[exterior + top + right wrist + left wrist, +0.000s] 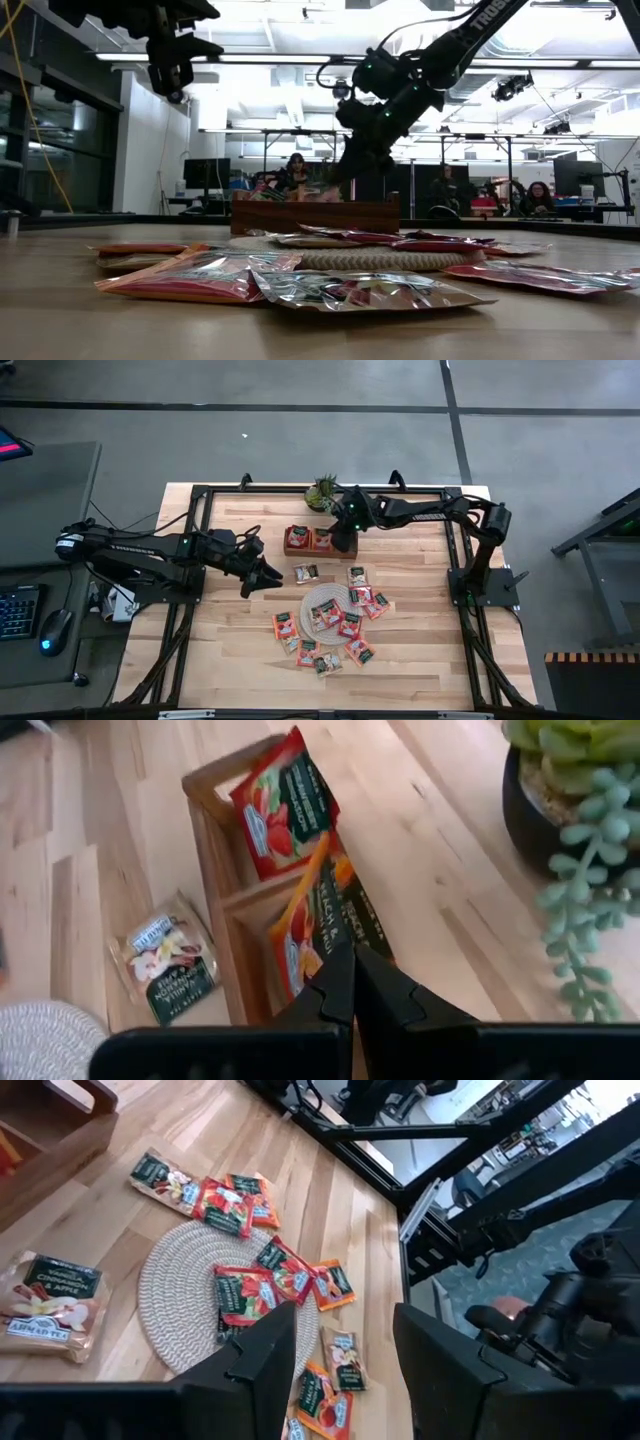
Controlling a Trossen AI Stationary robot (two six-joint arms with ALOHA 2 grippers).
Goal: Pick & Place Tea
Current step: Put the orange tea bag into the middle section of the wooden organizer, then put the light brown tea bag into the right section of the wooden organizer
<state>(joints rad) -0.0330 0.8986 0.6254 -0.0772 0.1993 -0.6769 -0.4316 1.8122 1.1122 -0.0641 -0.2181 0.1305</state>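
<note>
Table point(230, 660): pale wooden planks with a dark frame round the edge, filling the middle of the high view.
Left arm: reaches in from the left of the high view; the left gripper point(268, 577) hangs over bare wood left of the mat, its fingers point(262, 1363) spread well apart with nothing between them.
Right arm: comes in from the upper right of the high view; the right gripper point(343, 540) is down at the right end of the tray. Its fingers are pressed together, tips against an orange sachet point(325, 925) lying in the tray; whether they actually pinch it, I cannot tell.
Mat point(310, 601): round, whitish and woven, in the lower centre of the high view, partly covered by sachets.
Tray point(297, 549): brown wood, just above the mat in the high view; a red sachet point(285, 802) lies in the compartment next to the orange one.
Plant point(321, 493): a small potted succulent at the table's upper edge, beside the right arm.
Tea sachets point(350, 624): mostly orange-red, scattered on and round the mat; a pale beige one point(306, 572) sits between mat and tray.
People: seated in the room beyond the table, seen in the low view.
</note>
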